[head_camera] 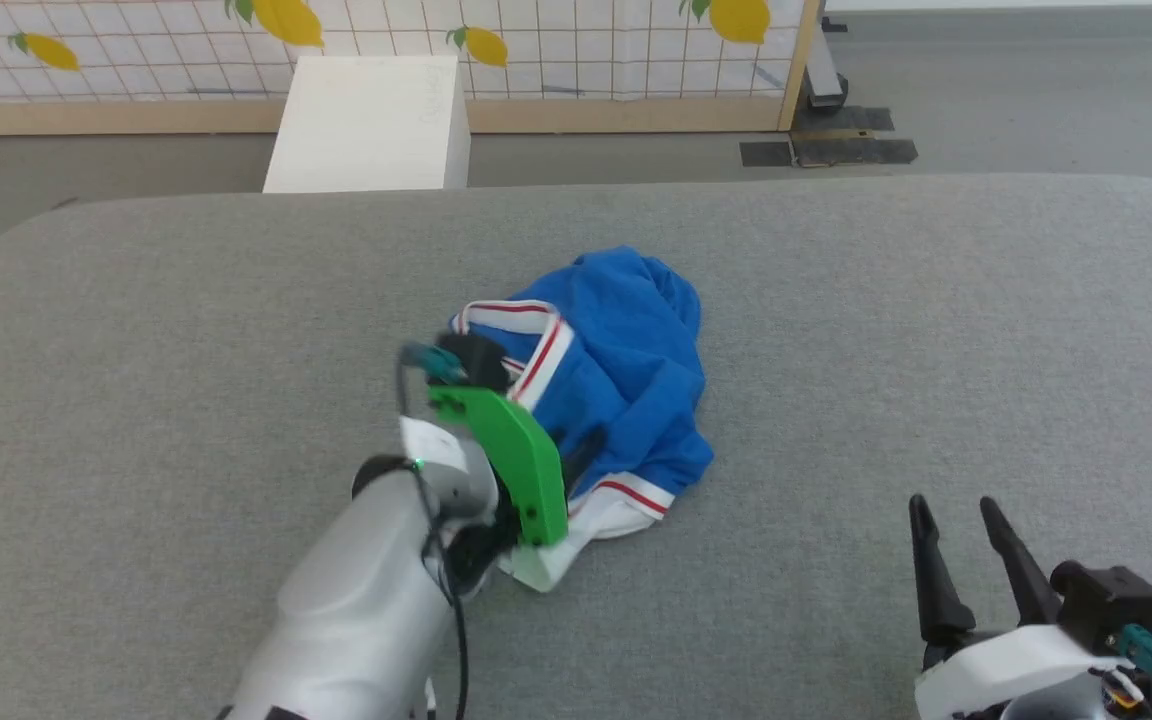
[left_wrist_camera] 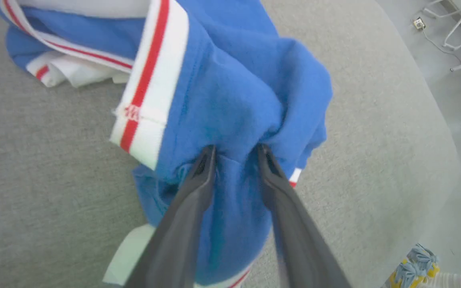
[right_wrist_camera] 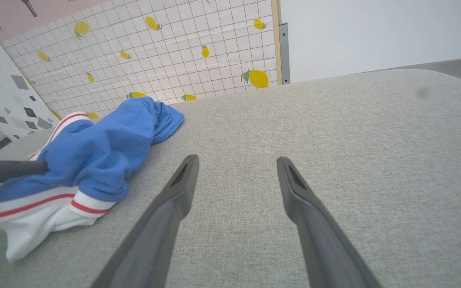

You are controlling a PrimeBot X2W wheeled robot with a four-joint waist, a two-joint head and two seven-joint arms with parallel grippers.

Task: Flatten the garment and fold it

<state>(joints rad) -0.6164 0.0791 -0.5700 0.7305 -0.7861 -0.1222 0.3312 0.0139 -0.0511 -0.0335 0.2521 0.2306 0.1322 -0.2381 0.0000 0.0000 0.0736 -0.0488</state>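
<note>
on table (head_camera: 836, 300): garment (head_camera: 626, 360) crumpled | left end effector (left_wrist_camera: 235, 150) grip unclear | right end effector (head_camera: 954, 502) spread

Tips of the left gripper (left_wrist_camera: 236, 151) are sinking into a fold of the garment (left_wrist_camera: 230, 92), their ends hidden; jaws standing apart, cloth bunching between, grip not readable. In the head view a green bracket (head_camera: 511, 455) is covering most of its fingers. Garment is running off the left wrist view's top edge. Body of the right gripper (head_camera: 954, 505) is being cut by the bottom edge. A blurred yellow-and-blue shape (left_wrist_camera: 416, 268) is sitting at the frame corner, not identifiable
</note>
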